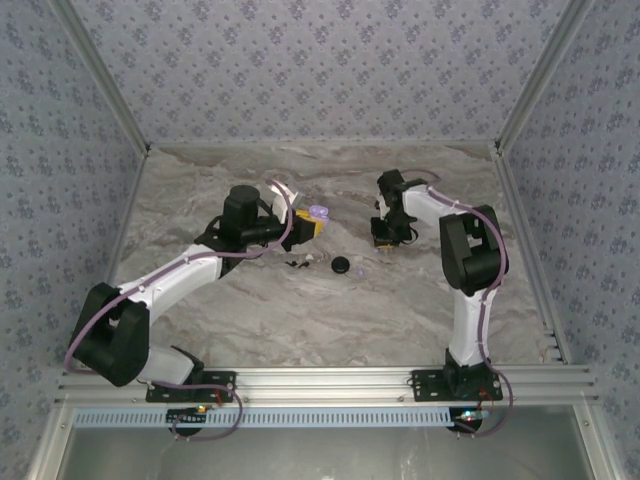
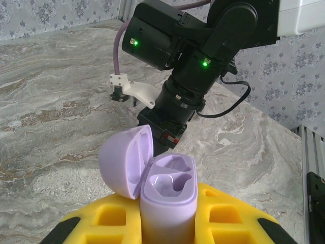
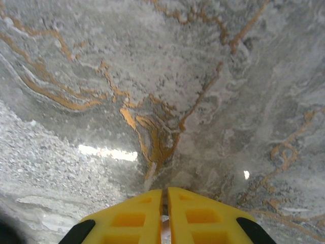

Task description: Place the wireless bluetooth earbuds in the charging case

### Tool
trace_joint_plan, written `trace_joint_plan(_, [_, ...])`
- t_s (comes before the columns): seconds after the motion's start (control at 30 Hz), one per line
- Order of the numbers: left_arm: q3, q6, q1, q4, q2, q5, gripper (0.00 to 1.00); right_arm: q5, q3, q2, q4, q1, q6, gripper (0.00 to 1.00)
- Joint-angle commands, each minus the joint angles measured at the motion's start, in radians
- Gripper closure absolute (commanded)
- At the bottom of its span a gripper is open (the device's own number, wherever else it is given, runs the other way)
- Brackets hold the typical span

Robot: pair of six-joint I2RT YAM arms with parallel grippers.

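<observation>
The charging case [image 2: 169, 189] is a small lilac case standing upright between the yellow fingers of my left gripper [image 2: 170, 203], which is shut on it. Its lid [image 2: 122, 160] hangs open to the left and both wells are empty. From above, case [image 1: 318, 213] and left gripper [image 1: 306, 228] sit left of centre. My right gripper [image 3: 165, 195] is almost shut and points down close over the marble; a pale sliver shows deep in the slit, too little to name. It hangs at centre right [image 1: 383, 242]. A tiny pale bit [image 1: 310, 258], perhaps an earbud, lies on the table.
A black round disc [image 1: 341, 265] lies on the marble table [image 1: 300, 310] between the two grippers, with small dark bits [image 1: 295, 264] to its left. The right arm's wrist [image 2: 177, 96] stands well to the right of the case. Patterned walls enclose the table.
</observation>
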Motion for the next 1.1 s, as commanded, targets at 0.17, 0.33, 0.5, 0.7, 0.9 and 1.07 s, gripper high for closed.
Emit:
trace_joint_plan(0.17, [0.007, 0.013, -0.004, -0.001, -0.030, 0.003, 0.88, 0.030, -0.047, -0.049, -0.077, 0.025, -0.030, 0.87])
trace_joint_plan(0.33, [0.006, 0.011, -0.003, 0.000, -0.035, 0.003, 0.88, 0.018, -0.057, -0.058, -0.073, 0.035, -0.030, 0.86])
trace_joint_plan(0.5, [0.002, 0.014, -0.004, -0.007, -0.042, -0.001, 0.88, 0.002, -0.055, -0.073, -0.073, 0.037, -0.025, 0.85])
trace_joint_plan(0.7, [0.000, 0.015, -0.005, -0.011, -0.047, -0.006, 0.88, -0.039, -0.052, -0.089, -0.074, 0.035, -0.032, 0.83])
trace_joint_plan(0.9, [-0.005, 0.017, -0.004, -0.016, -0.058, -0.007, 0.88, -0.054, -0.055, -0.106, -0.065, 0.036, -0.049, 0.80])
trace_joint_plan(1.07, [-0.008, 0.019, -0.004, -0.019, -0.067, -0.012, 0.88, -0.068, -0.055, -0.127, -0.065, 0.042, -0.086, 0.74])
